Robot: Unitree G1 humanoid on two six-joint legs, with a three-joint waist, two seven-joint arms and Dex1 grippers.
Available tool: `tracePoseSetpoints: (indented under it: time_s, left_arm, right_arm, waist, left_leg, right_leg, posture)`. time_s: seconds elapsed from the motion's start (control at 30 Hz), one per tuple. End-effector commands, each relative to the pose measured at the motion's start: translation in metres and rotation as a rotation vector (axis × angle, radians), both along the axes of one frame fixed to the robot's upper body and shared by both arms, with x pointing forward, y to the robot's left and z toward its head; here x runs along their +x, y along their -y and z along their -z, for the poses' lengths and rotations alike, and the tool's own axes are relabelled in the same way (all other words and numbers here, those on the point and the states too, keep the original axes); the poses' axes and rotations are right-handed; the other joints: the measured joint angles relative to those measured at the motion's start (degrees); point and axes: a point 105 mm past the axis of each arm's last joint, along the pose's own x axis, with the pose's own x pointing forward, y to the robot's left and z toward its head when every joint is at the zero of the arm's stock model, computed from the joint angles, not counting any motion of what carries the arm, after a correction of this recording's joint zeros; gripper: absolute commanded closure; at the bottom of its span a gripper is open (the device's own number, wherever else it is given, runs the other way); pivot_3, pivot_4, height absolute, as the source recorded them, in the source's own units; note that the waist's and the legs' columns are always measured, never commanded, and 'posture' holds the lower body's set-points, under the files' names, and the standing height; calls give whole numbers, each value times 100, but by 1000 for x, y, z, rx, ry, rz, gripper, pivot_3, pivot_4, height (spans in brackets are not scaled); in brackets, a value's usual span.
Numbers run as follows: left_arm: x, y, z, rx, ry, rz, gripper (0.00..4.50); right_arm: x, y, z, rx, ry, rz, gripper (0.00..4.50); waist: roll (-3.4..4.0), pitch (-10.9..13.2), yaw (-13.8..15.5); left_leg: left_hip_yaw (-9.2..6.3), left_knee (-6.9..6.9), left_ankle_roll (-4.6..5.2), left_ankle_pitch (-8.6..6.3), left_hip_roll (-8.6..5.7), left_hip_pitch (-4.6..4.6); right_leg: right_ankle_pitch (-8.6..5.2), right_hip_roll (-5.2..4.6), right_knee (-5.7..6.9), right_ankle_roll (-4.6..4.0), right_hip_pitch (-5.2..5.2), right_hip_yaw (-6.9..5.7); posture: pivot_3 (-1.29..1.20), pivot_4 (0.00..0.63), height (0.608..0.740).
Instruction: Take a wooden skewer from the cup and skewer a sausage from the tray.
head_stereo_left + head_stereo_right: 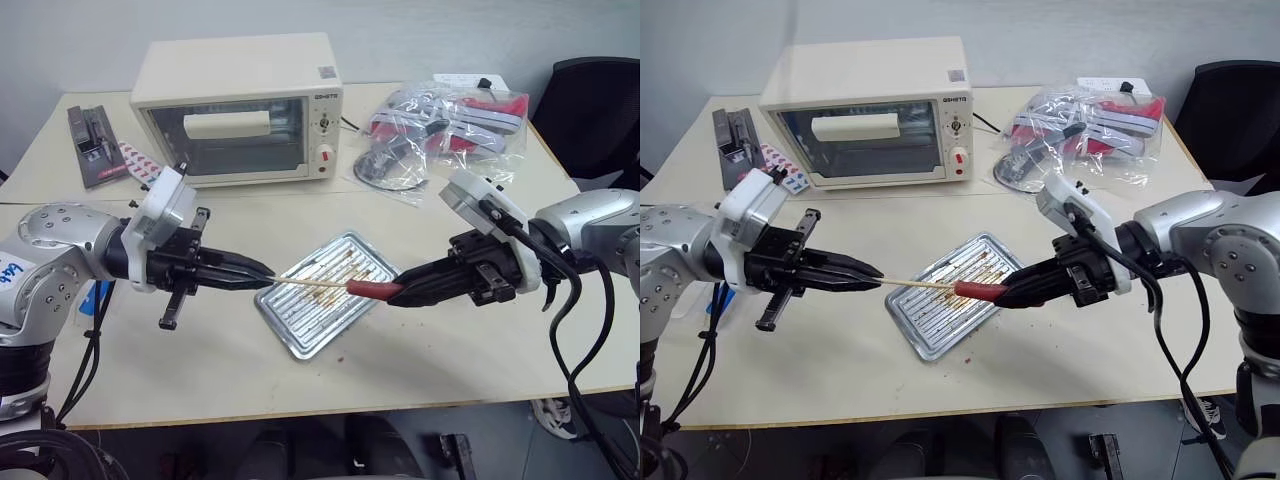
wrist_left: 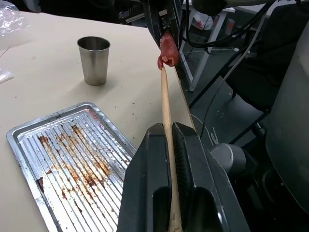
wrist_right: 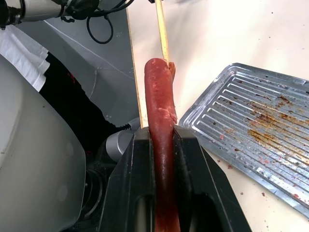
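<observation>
My left gripper [image 1: 262, 280] is shut on the wooden skewer [image 1: 312, 284], which it holds level above the tray [image 1: 300, 322] with the tip pointing right. The skewer's tip is stuck into the end of the dark red sausage [image 1: 372, 289]. My right gripper [image 1: 400, 292] is shut on the sausage's other end, facing the left gripper. In the right wrist view the sausage [image 3: 159, 92] juts out from between the fingers and the skewer [image 3: 161, 29] meets its far end, slightly off centre. The grey steel cup [image 2: 93, 60] stands upright on the table beyond the tray [image 2: 58, 159].
A cream toaster oven [image 1: 240, 110] stands at the back of the table. Clear plastic bags [image 1: 450, 125] lie at the back right, a dark flat box [image 1: 92, 145] at the back left. A black chair [image 1: 595, 110] is beyond the right edge.
</observation>
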Motion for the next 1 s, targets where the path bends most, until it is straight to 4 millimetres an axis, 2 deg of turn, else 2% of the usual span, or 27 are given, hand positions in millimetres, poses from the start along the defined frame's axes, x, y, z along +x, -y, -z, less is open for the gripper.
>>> tracePoseSetpoints:
  time_s: [0.03,0.57,1.0]
  left_arm:
    - [-3,5,-7,-5,44,21,4500]
    - [-3,11,-5,-11,37,55,4500]
    - [4,22,-1,-14,38,89,4500]
  right_arm:
    - [-6,-4,-11,21,47,-38,4271]
    - [-3,-13,-7,16,65,-38,4271]
    - [-3,-25,0,-14,79,-65,4271]
  waist:
    - [0,0,0]
    - [0,0,-1]
    - [0,0,-1]
  left_leg:
    - [0,0,0,0,0,0]
    - [0,1,-1,0,0,0]
    - [0,5,-1,0,0,0]
  right_leg:
    - [0,0,0,0,0,0]
    - [0,0,2,0,0,-1]
    - [0,0,5,0,0,-1]
  posture:
    - [0,150,740]
    - [0,150,740]
    - [0,150,740]
